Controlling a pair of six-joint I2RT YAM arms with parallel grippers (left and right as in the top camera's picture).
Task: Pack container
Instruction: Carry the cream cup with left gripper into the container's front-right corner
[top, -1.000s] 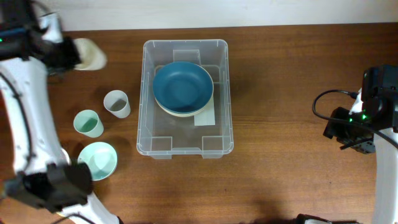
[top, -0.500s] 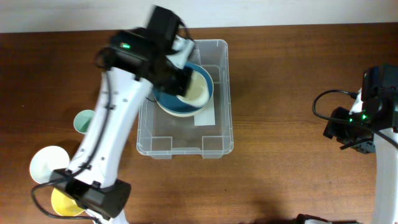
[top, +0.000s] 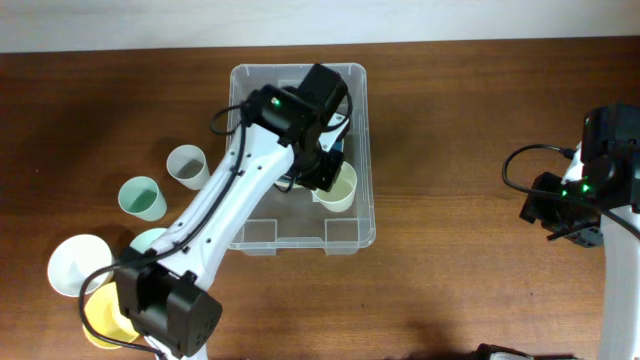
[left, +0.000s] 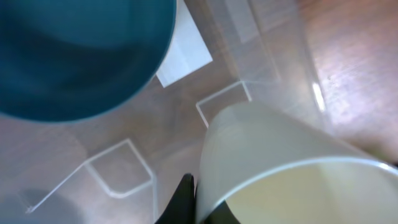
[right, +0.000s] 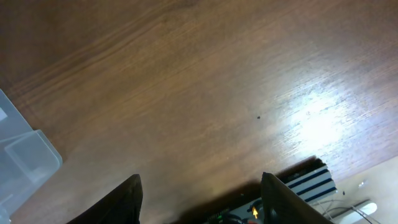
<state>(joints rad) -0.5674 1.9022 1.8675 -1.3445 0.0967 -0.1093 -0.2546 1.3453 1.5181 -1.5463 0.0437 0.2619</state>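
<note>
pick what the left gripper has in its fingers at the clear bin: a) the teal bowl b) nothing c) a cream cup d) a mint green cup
C: the left gripper pinches the rim of a cream cup, held over the container base beside the teal bowl.

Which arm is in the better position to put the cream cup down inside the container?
Left. The left gripper holds the cream cup over the container base, beside the blue bowl. The right gripper is open over bare table, far from it.
</note>
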